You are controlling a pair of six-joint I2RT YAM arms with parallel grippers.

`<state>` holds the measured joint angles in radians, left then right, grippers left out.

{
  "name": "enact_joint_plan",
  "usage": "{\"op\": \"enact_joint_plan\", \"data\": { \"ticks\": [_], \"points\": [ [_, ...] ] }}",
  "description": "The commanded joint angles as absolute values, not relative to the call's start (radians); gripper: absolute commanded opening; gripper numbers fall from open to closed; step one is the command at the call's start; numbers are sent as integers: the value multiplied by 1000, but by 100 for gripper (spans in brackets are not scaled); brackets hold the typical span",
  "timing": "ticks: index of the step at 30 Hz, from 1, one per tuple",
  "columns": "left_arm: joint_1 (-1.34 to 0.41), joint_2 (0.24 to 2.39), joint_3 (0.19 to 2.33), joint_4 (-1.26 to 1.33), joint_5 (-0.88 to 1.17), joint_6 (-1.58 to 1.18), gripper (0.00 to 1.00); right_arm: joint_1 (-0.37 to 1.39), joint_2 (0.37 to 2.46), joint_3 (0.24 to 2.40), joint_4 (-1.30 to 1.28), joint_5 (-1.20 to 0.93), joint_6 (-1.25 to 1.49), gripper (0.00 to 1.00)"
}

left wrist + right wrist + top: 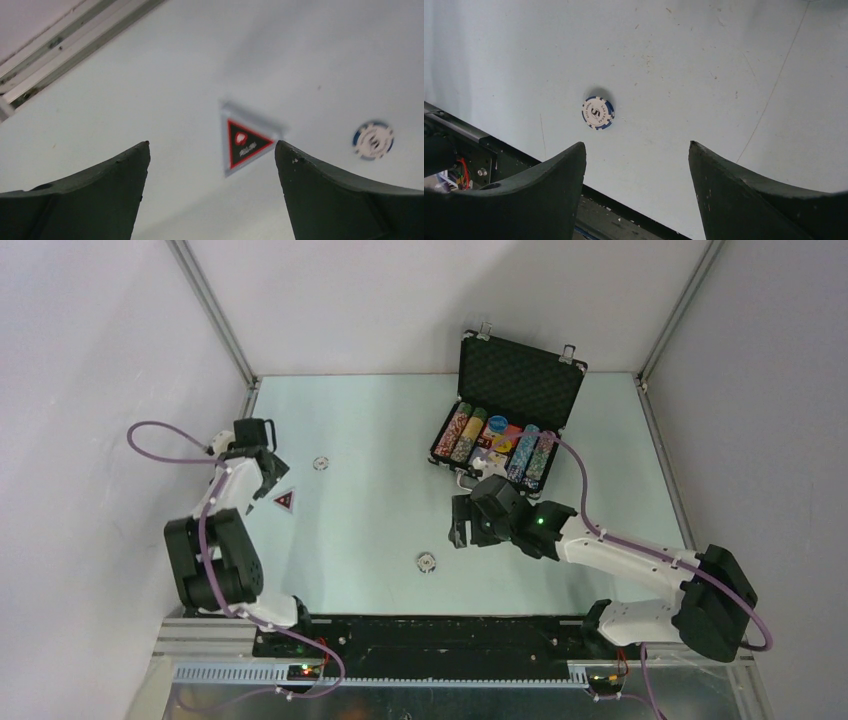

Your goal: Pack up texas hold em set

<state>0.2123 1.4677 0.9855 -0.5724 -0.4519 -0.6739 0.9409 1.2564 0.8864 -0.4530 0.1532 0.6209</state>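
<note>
The black briefcase (522, 378) of the texas hold em set stands open at the back right. Its tray holds rows of poker chips (461, 432), with a blue disc (497, 424) between them. On the table at the left lies a dark triangular piece (284, 501) (245, 142) with a red border. My left gripper (266, 472) (212, 145) hovers open just above it, holding nothing. One loose chip (321, 463) (373, 140) lies to the right of it. Another loose chip (427, 562) (598, 113) lies at mid table. My right gripper (462, 527) (638, 145) hangs open and empty to its right.
Metal frame posts (212, 308) and grey walls close in the table on three sides. A black rail (440, 635) (624, 215) with wiring runs along the near edge, just under my right gripper. A purple cable (575, 480) loops from the right arm past the briefcase.
</note>
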Motion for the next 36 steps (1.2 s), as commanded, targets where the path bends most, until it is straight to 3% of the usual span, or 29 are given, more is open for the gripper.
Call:
{"op": "enact_joint_plan", "data": {
  "ticks": [1, 10, 20, 32, 36],
  "points": [
    [240, 1577, 1102, -516, -480, -712, 100, 912, 1261, 863, -360, 72, 587, 78],
    [255, 1780, 1202, -488, -391, -710, 100, 834, 1268, 832, -329, 14, 547, 78],
    [254, 1801, 1178, -486, -290, -762, 91, 804, 1233, 812, -330, -29, 546, 78],
    [241, 1860, 1164, -500, -232, -799, 93, 802, 1157, 790, -360, -24, 562, 78],
    [231, 1871, 1162, -503, -198, -796, 88, 801, 1143, 787, -370, -22, 566, 78]
  ]
}}
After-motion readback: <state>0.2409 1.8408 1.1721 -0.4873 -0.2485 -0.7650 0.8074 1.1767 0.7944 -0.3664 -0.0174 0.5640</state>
